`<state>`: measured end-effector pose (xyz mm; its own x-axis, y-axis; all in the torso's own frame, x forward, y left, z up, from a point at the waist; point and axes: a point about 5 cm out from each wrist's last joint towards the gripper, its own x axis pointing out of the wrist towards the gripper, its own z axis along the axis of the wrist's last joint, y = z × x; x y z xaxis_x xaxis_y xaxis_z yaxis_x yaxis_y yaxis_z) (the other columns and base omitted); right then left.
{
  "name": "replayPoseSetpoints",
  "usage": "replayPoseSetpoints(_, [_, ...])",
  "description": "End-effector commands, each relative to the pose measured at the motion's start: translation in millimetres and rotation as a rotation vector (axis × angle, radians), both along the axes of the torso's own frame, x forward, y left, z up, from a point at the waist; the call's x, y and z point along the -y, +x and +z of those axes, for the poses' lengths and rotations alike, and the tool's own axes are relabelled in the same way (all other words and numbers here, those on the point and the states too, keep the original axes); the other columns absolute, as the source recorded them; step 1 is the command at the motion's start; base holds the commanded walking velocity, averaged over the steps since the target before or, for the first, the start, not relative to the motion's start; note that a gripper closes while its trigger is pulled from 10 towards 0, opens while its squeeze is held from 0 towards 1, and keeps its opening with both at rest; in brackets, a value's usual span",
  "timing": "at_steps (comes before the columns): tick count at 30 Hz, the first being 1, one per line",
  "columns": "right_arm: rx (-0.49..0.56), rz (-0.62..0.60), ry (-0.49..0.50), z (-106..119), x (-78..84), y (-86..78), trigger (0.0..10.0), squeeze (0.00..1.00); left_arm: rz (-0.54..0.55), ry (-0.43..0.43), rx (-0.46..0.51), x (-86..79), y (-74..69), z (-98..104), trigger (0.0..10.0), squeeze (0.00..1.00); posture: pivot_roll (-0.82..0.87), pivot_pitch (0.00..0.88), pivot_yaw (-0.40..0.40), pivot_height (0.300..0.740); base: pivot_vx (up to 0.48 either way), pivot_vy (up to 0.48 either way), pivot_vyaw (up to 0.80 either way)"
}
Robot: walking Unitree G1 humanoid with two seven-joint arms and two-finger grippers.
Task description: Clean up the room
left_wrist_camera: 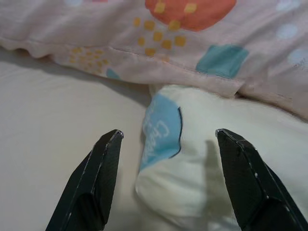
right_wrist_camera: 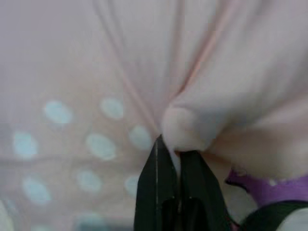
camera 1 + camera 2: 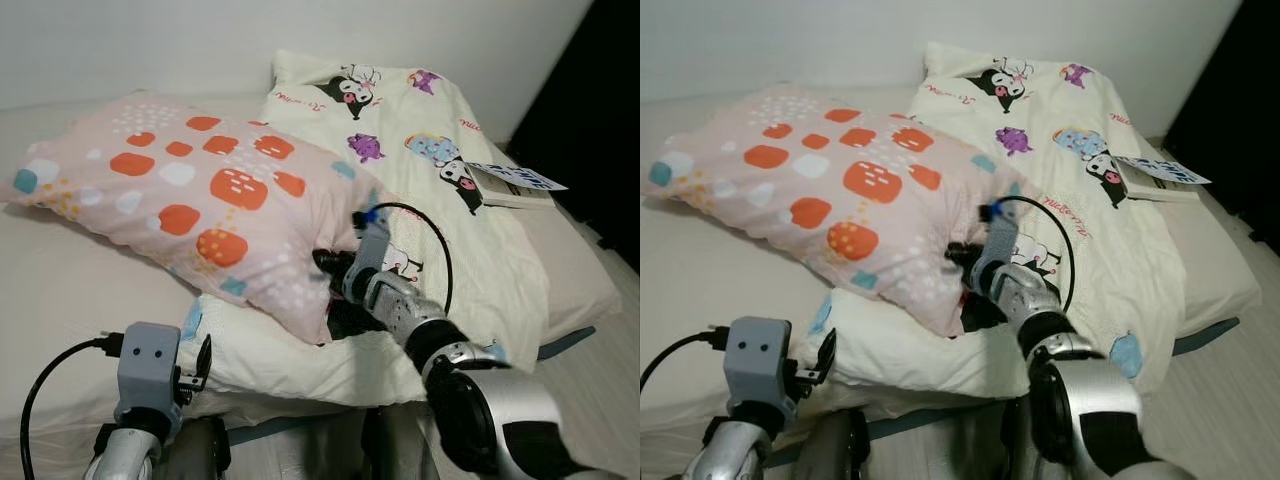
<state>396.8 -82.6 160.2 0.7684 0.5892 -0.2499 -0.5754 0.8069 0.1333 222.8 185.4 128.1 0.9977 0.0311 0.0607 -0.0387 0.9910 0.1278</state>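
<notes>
The bed (image 3: 60, 290) takes up most of the frame, its pale sheet bare at the left. A cream blanket (image 3: 450, 200) printed with cartoon figures runs from the upper centre down toward the lower right, with a booklet (image 3: 515, 182) lying on it at the right edge. The pink pillow (image 3: 190, 190), spotted orange and white, lies slantwise from the upper left down to the centre, its lower corner resting over the blanket's folded edge.

The right gripper (image 2: 175, 154) is at that lower corner, near the middle of the frame, its fingers pinched together on a fold of the pillow's cloth. The left gripper (image 1: 168, 139) hovers at the lower left, fingers spread apart and empty, pointing at the blanket's folded edge just under the pillow's hem.

The pillow's long axis stretches away up and left from the right gripper, so most of it lies on the left arm's side. Any lift or drag would probably need that arm supporting the far end.
</notes>
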Motion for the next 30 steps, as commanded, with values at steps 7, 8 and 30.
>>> replayPoseSetpoints(7, [-0.052,0.184,-0.168,-9.4,9.9,-7.0,0.0,0.0,-0.017,0.002,-0.022,0.3,0.9,-5.4,10.0,0.0,0.09,0.262,-0.098,0.581,0.0,0.0,0.0])
replayPoseSetpoints(8, [-0.063,0.222,-0.191,-9.2,14.6,-8.2,0.0,0.0,-0.025,0.0,-0.018,2.0,2.2,-5.3,10.0,0.0,0.08,0.255,-0.096,0.581,0.0,0.0,0.0])
replayPoseSetpoints(30, [-0.211,0.755,-0.127,29.6,19.7,-97.4,0.0,0.0,-0.09,-0.015,-0.01,13.4,8.6,-6.6,10.0,0.0,0.06,0.225,-0.077,0.581,0.0,0.0,0.0])
